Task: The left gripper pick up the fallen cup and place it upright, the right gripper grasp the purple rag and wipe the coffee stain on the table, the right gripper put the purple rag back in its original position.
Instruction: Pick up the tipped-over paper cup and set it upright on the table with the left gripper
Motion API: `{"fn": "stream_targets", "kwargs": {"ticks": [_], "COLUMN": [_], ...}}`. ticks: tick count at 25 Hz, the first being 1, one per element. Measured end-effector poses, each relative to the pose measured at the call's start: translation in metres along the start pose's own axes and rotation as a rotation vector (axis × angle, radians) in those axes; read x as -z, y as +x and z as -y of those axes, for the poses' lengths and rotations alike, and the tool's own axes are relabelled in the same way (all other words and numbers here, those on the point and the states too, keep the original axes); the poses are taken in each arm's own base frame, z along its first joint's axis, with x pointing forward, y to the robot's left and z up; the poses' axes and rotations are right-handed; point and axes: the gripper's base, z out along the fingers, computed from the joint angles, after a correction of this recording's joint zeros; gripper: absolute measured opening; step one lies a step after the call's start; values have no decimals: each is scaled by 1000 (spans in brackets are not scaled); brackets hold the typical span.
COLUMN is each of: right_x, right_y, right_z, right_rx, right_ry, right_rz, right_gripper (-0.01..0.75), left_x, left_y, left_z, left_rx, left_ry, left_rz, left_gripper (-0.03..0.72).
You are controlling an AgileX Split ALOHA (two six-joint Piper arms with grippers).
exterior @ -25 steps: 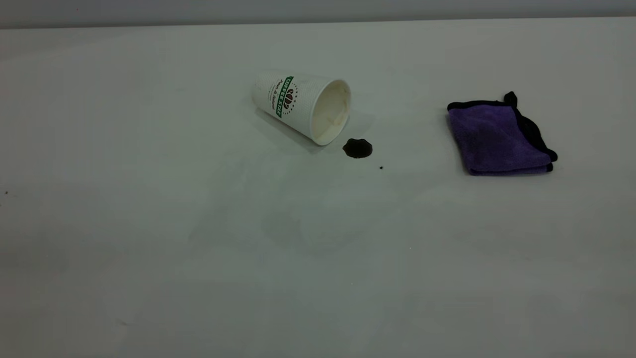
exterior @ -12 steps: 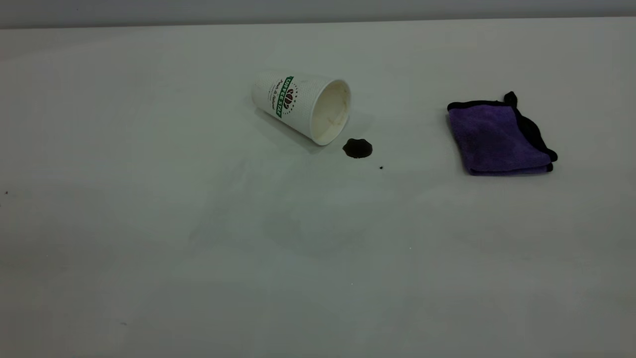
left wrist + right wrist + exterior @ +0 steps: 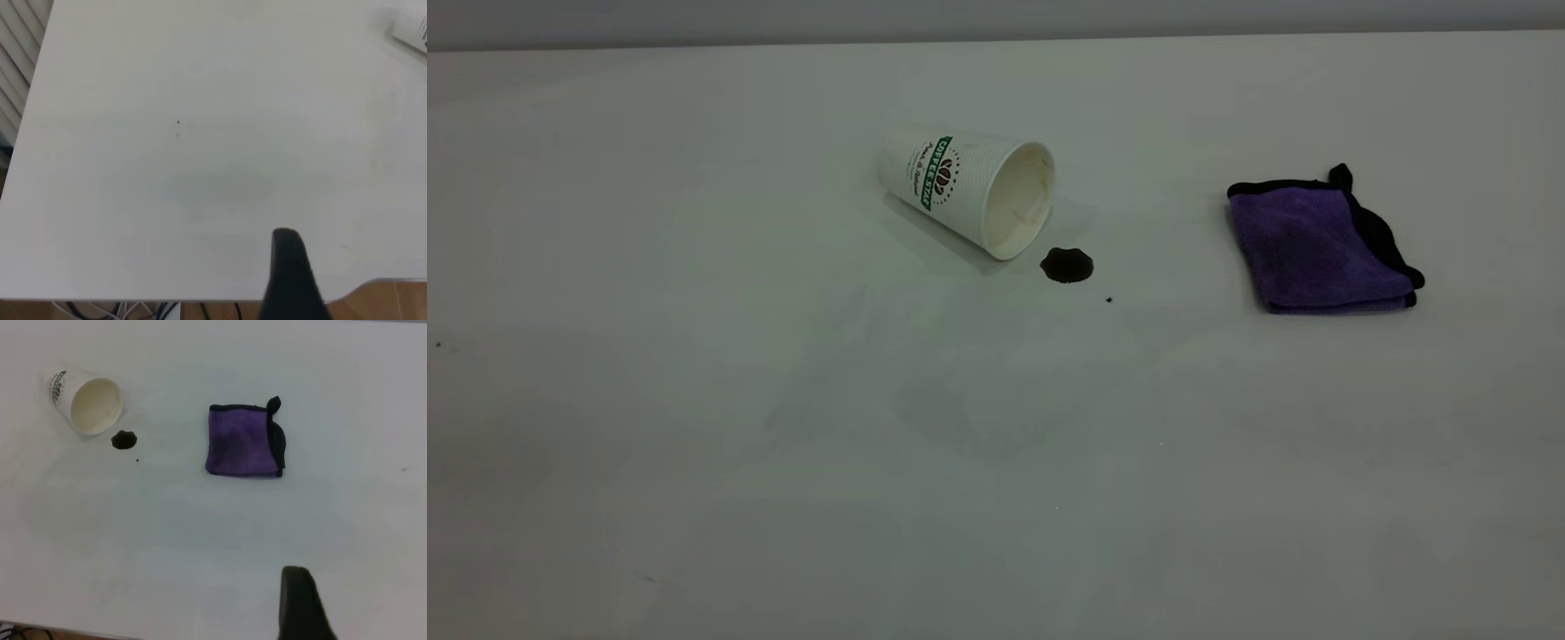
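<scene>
A white paper cup (image 3: 966, 188) with a green logo lies on its side on the white table (image 3: 694, 400), its mouth facing the front right. A small dark coffee stain (image 3: 1066, 265) sits just in front of the mouth, with a tiny drop (image 3: 1109, 300) beside it. The folded purple rag (image 3: 1319, 244) with black trim lies to the right. Neither gripper shows in the exterior view. My left gripper (image 3: 288, 277) hovers over bare table near its front edge, with the cup's edge (image 3: 413, 27) far off. My right gripper (image 3: 300, 603) is well short of the rag (image 3: 243, 441), cup (image 3: 90, 400) and stain (image 3: 123, 440).
The table's front edge (image 3: 200, 300) and cables below it show in the left wrist view, with slatted panels (image 3: 17, 60) beyond the table's side. A grey wall runs behind the table's far edge (image 3: 996, 37).
</scene>
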Motion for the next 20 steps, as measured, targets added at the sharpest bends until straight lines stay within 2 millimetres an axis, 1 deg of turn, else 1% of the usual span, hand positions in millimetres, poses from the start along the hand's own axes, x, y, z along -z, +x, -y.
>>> {"fn": "stream_targets", "kwargs": {"ticks": [16, 18, 20], "right_x": [0, 0, 0], "right_y": [0, 0, 0], "right_z": [0, 0, 0], "right_rx": [0, 0, 0], "right_ry": [0, -1, -1], "right_rz": [1, 1, 1], "right_gripper": [487, 487, 487], "left_x": [-1, -6, -11], "left_y": [-1, -8, -19], "left_z": [-1, -1, -2], "left_rx": [-4, -8, -30], "left_ry": [-11, -15, -18], "left_rz": [-12, -66, -127], "left_gripper": [557, 573, 588]}}
